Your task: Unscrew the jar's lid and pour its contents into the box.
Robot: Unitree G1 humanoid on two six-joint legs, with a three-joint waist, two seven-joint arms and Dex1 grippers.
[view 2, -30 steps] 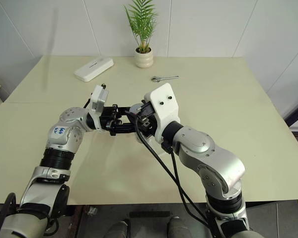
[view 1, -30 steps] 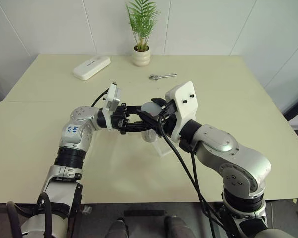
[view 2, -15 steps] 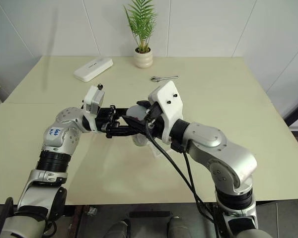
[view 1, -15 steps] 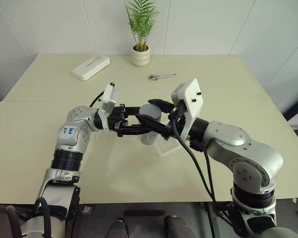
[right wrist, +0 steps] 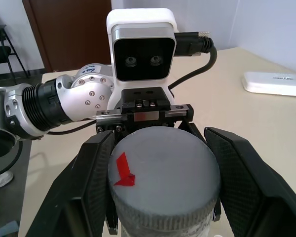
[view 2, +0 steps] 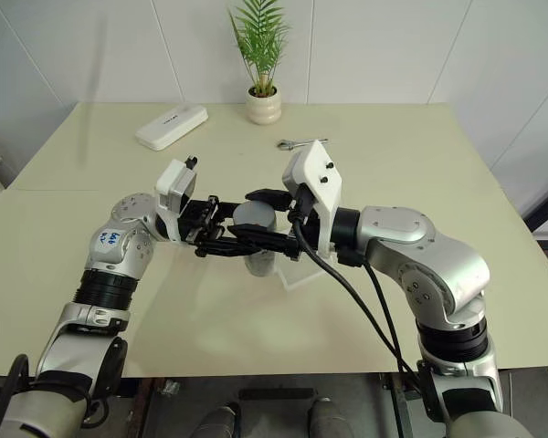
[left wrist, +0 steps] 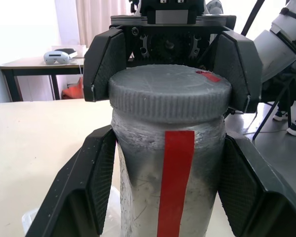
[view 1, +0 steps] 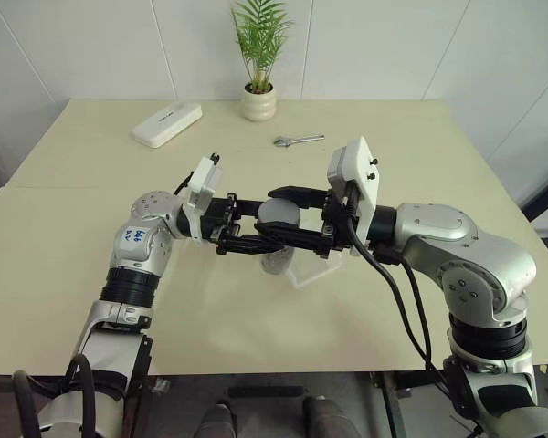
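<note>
Together, left claw point(view 1: 256, 230) gripping jar point(left wrist: 170, 197), right claw point(view 1: 288, 217) clamping lid point(left wrist: 170, 91)

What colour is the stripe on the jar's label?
Red, on the small clear jar's silvery label; clearest in the left wrist view.

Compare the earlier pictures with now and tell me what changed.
The right gripper has swung round on the lid: a second ago its wrist angled in from the robot's side, now it reaches level across the table, fingers on the lid throughout. The left gripper has kept its clamp on the jar and hardly moved. The box, wrench, white case and plant pot stayed put.
</note>
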